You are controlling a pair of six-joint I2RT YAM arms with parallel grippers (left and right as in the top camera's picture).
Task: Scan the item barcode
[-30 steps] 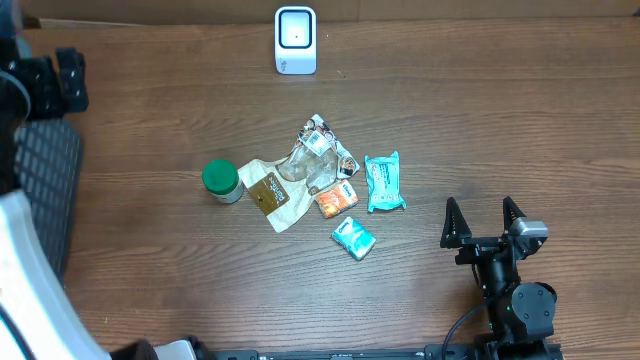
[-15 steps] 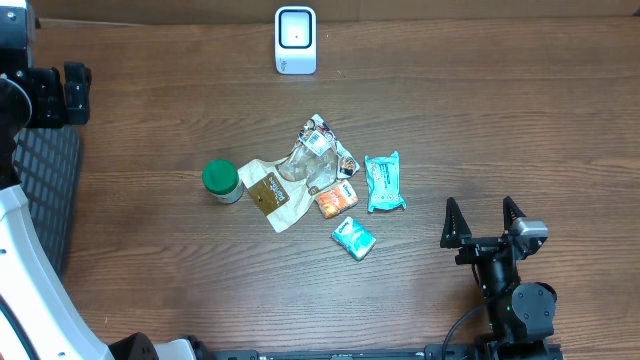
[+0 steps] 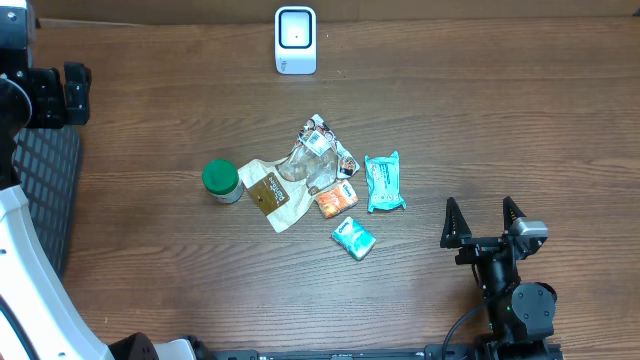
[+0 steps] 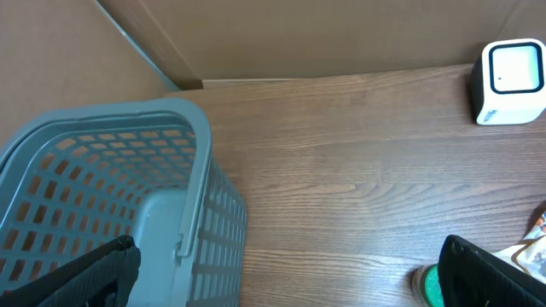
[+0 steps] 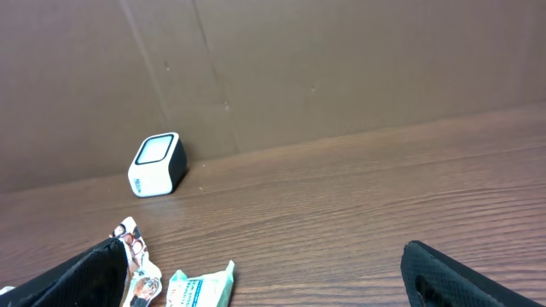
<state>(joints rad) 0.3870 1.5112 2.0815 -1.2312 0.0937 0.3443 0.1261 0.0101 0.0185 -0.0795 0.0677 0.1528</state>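
Right gripper [image 3: 479,208] and left gripper [image 4: 290,277] stand spread wide, empty. Flat teal plastic packet [image 3: 384,183], a likely item, lies mid-table beside crumpled wrappers [image 3: 272,193]; white cube-shaped scanner [image 3: 295,40] stands at the far edge. Picking not yet begun; the next move calls for reaching and pinching the packet.

lab checkout mock-up: scanner [image 3: 295,40], basket [image 4: 198,145]

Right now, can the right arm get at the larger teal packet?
Probably yes. The right end effector is open, and only bare table lies between it and the larger teal packet, which sits uncovered.
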